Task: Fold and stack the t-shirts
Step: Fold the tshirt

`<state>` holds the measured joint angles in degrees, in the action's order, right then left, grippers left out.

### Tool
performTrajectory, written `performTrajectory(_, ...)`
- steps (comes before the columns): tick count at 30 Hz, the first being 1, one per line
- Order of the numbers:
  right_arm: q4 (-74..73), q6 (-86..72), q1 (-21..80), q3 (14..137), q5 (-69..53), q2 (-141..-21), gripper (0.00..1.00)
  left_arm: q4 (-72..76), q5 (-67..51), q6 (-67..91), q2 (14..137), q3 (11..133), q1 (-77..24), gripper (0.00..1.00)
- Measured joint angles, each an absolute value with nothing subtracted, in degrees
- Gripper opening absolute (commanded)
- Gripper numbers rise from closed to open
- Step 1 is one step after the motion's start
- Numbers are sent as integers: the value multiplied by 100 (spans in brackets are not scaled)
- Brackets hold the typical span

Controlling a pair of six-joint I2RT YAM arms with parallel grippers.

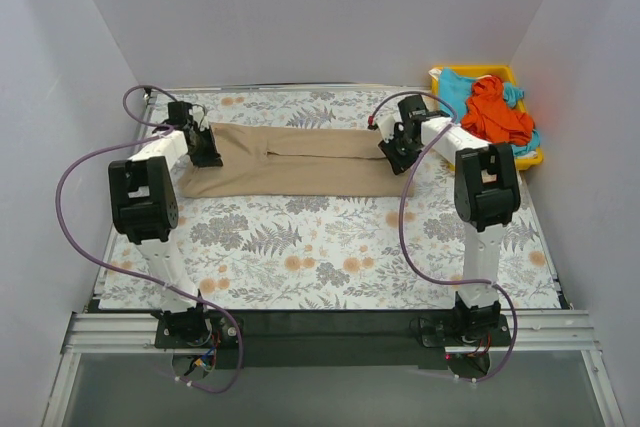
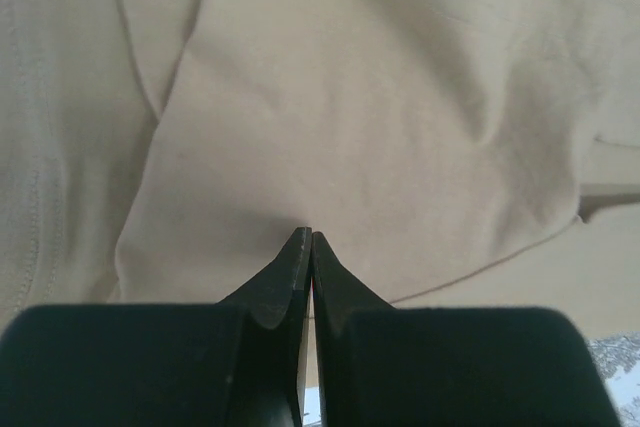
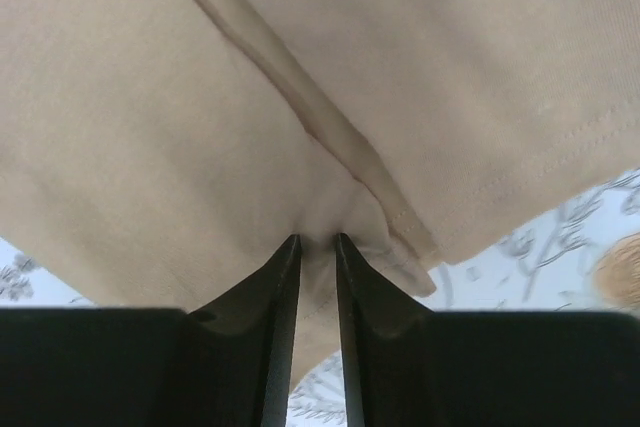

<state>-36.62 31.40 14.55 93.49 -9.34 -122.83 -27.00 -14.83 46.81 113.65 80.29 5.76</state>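
The floral-covered table (image 1: pixel 350 247) fills the middle of the overhead view. The tan t-shirt (image 1: pixel 300 162) lies across its upper half as a long, narrow band running left to right, sleeves seemingly tucked in. In the upper right corner the yellow tray (image 1: pixel 531 159) holds the orange-red t-shirt (image 1: pixel 495 112) heaped on the turquoise t-shirt (image 1: pixel 455 87), both unfolded.

The left gripper (image 1: pixel 205 152) sits at the band's left end. From its wrist view its fingers are pressed together just over the cloth, with nothing visible between them. The right gripper (image 1: pixel 395 152) is at the right end, its fingers nearly together with a bunch of hem caught between them.

I'd say the first shirt is mid-fold, with only the right end gripped. Next, I'd guess, one end gets lifted and carried over the other with the edges kept square and the pinch kept firm.
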Motion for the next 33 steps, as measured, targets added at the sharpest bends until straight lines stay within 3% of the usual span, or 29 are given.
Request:
performTrajectory(8, -3354, 3175, 2112, 7091, -950, -10731, 21, -2696, -1391, 4609, 11330, 7898, 576, 4)
performTrajectory(13, -4075, 3214, 2930, 6084, -1540, -9850, 22, -2917, -1398, 4451, 11069, 7822, 576, 7)
performTrajectory(18, -4703, 3212, 2628, 6499, -1667, -9638, 23, -3116, -1411, 4390, 10803, 7822, 576, 7)
performTrajectory(24, -4554, 3208, 2213, 7638, -1494, -10221, 20, -3210, -1317, 4440, 10792, 7719, 576, 5)
performTrajectory(33, -4493, 3129, 2226, 7859, -1496, -11244, 17, -3345, -1256, 4456, 11782, 8385, 537, 5)
